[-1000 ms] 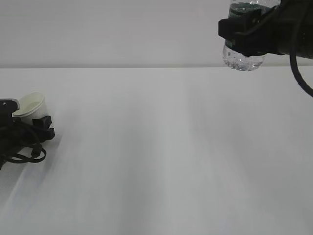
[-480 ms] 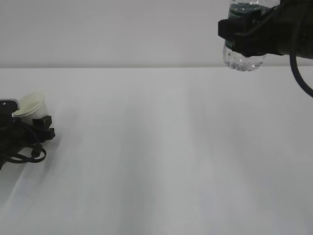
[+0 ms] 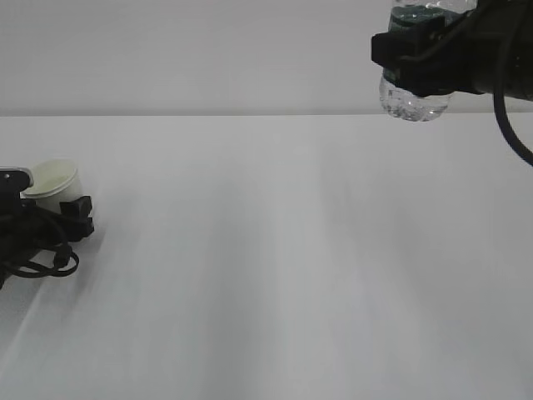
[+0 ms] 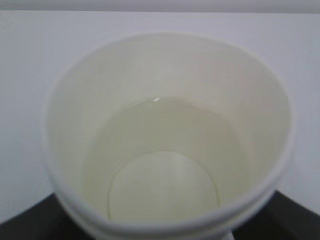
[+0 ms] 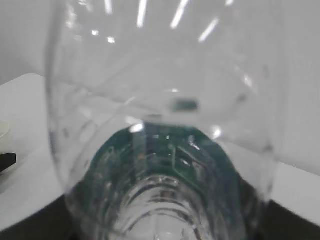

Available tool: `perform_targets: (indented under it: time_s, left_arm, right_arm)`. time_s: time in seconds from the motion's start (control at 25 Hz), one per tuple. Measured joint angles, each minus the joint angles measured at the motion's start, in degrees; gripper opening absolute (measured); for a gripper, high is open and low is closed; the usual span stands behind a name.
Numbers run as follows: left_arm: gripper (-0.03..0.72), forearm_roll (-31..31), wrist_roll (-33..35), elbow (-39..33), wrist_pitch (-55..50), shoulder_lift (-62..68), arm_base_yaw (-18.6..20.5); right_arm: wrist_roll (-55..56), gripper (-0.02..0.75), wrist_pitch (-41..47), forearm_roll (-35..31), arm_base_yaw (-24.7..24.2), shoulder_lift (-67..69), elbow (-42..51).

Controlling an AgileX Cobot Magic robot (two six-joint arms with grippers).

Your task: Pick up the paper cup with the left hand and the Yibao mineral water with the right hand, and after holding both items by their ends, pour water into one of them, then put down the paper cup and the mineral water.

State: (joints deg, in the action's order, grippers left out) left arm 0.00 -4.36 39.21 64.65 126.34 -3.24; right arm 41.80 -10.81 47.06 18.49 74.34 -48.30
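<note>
At far-left table (image 3: 275,275) edge: paper cup (image 3: 53,180); centre open.

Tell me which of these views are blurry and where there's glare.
Exterior view: fairly sharp, flat even light, faint shadow by the left hand, bottle cut off at the top edge. Left wrist view: cup fills the frame, soft focus, one small glint on the water. Right wrist view: bottle too close, heavily blurred, bright streaks of glare across the top.
</note>
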Motion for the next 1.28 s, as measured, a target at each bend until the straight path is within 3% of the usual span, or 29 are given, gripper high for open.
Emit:
perform_targets:
  time_s: [1.28]
  left_arm:
    - [0.519,-2.6,0.0,-4.0,0.9,-2.0,0.0]
  right_arm:
    - [1.0,0.408,0.0,1.0,0.0,0.0,0.0]
